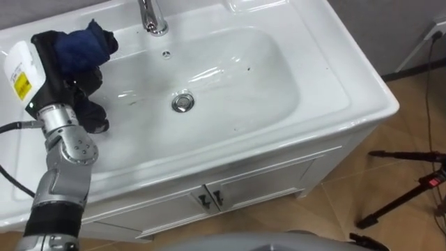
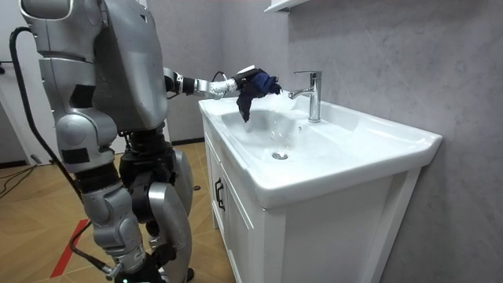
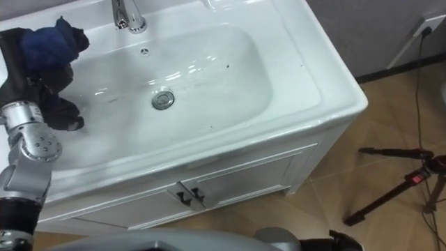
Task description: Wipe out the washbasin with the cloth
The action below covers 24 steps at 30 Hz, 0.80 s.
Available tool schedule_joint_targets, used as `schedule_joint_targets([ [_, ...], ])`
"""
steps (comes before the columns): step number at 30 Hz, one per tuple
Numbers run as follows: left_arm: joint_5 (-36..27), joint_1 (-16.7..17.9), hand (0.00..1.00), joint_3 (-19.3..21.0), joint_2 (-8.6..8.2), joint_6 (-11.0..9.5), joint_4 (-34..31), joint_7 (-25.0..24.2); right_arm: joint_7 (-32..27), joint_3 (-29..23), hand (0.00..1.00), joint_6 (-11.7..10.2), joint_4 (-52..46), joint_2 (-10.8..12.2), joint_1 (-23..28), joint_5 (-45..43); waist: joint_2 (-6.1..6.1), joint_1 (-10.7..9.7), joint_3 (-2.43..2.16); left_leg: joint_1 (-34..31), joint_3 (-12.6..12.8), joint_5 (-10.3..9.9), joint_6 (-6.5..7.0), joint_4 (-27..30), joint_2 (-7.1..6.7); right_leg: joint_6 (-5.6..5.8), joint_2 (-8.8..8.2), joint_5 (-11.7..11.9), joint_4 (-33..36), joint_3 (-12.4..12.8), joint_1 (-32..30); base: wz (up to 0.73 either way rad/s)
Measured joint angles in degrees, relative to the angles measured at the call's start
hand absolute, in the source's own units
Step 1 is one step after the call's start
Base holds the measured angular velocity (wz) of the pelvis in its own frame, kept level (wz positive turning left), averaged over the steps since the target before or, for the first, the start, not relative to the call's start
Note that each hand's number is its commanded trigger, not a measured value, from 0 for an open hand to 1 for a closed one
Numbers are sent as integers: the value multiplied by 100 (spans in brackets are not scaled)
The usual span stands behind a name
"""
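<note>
A white basin (image 1: 230, 84) with a round metal drain (image 1: 182, 102) and a chrome tap (image 1: 152, 17) lies before me. My left hand (image 1: 59, 70) hangs over the basin's left rim, shut on a dark blue cloth (image 1: 83, 47). Part of the cloth droops below the hand toward the bowl (image 1: 94, 111). In the room view the left hand (image 2: 228, 85) holds the cloth (image 2: 253, 86) above the basin (image 2: 314, 149), left of the tap (image 2: 313, 94).
White cabinet doors with dark handles (image 1: 209, 200) sit under the basin. A black tripod (image 1: 408, 188) and cables stand on the wooden floor at the right. A wall socket (image 1: 437, 31) is at the far right.
</note>
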Motion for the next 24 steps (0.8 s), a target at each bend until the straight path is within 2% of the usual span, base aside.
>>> schedule_joint_targets([
  [3, -6, 91, 100, 125, 0, 16, 43, 7, -63, 0, 0, 15, 3, 0, 26, -47, 0, 5, 3, 28, 1, 0, 0, -9, 0, 1, -1, 4, -5, -11, 83, -1],
  [8, -7, 352, 100, 326, 1, 90, 43, 71, -123, -1, 0, 121, -7, 0, 127, -47, 1, 142, 5, 112, -1, 0, 0, -20, -2, 4, -10, 2, -20, -22, 174, 3],
  [12, -5, 372, 100, 558, 4, 163, 55, 200, -162, -5, 0, 121, -28, -4, 104, -136, 32, 165, 17, 113, -31, 0, 0, -16, -6, 9, -21, -1, -16, -47, 175, 8],
  [17, -10, 507, 100, 812, 4, 300, 135, 236, -185, -75, 0, 242, -64, -31, 103, -501, 112, 172, 8, 103, -61, -1, 1, -13, -11, 20, -30, -20, 14, -75, 164, 5],
  [24, -10, 661, 100, 920, 3, 331, 134, 236, -229, -112, 0, 316, -95, -34, 110, -724, 128, 296, -15, -5, -66, -1, 2, 22, -19, -7, -49, -84, 201, -83, -15, 0],
])
